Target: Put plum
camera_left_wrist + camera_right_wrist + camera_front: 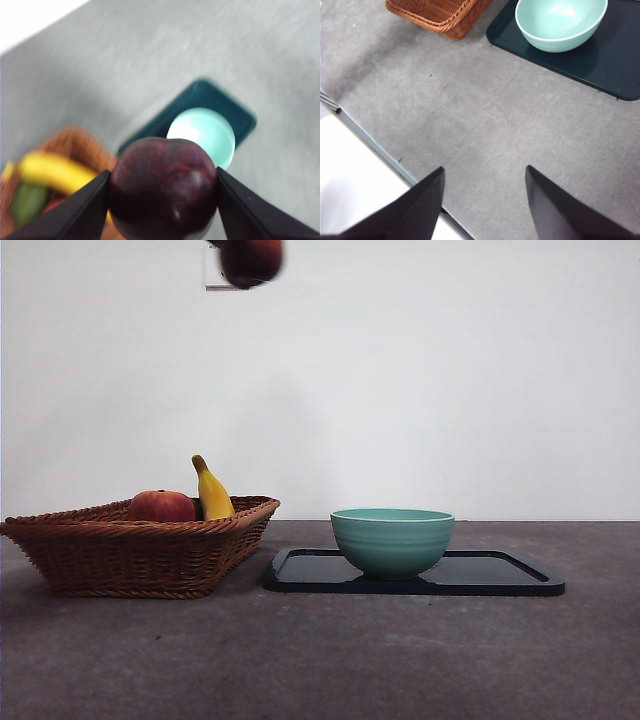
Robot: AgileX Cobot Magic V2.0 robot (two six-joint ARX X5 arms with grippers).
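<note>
The two black jaws of the right gripper (482,200) are seen spread apart above the grey table (485,125), with nothing between them. A corner of a woven basket (440,14) is shown near a dark tray (610,65). A pale green bowl (560,22) is placed on this tray.

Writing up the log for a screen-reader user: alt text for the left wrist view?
The left gripper holds a dark maroon plum between its two black fingers, high above a grey table. Below, blurred: a pale green bowl on a dark tray, and a wicker basket with a banana.
</note>
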